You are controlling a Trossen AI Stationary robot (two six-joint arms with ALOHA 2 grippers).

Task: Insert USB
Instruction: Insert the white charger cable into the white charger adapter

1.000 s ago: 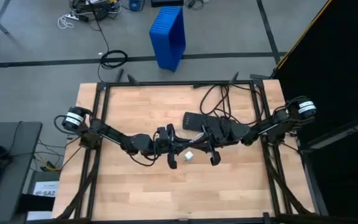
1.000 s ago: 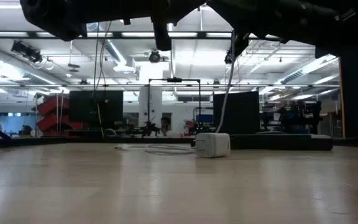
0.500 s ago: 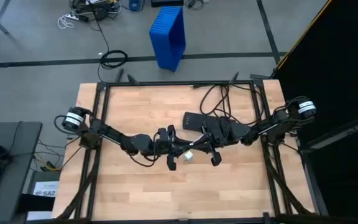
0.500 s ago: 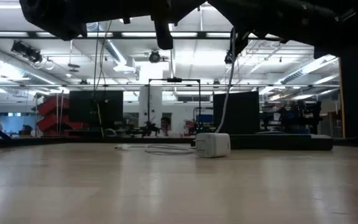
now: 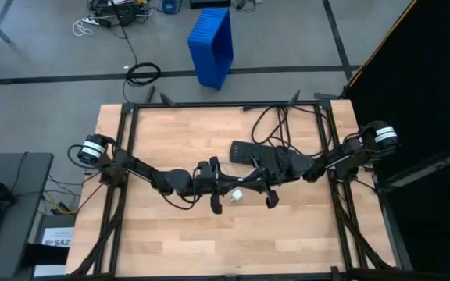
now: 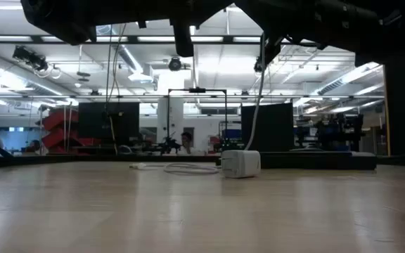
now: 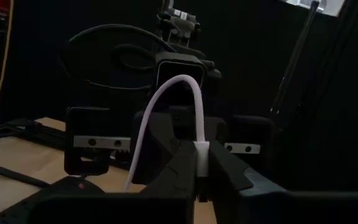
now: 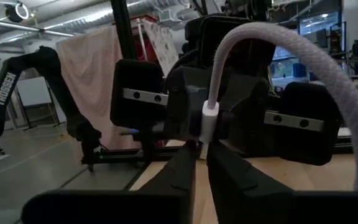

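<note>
1. Nothing visibly shifted since the earlier frames: both arms and the cable as before.
2. Left end effector (image 5: pixel 216 186) above mid-surface (image 5: pixel 170 242), fingers (image 7: pixel 179 163) closed on the white USB (image 7: pixel 202 155) plug end.
3. Right end effector (image 5: pixel 266 186) facing it, just beside, fingers (image 8: pixel 185 168) at the same USB plug.
4. Cable arching between the two, down to the wood.
5. White charger block (image 6: pixel 241 163) resting on the surface below, another thin white cable (image 6: pixel 181 168) lying coiled beside it.
6. Black power strip (image 5: pixel 246 151) lying behind, near the right arm.
</note>
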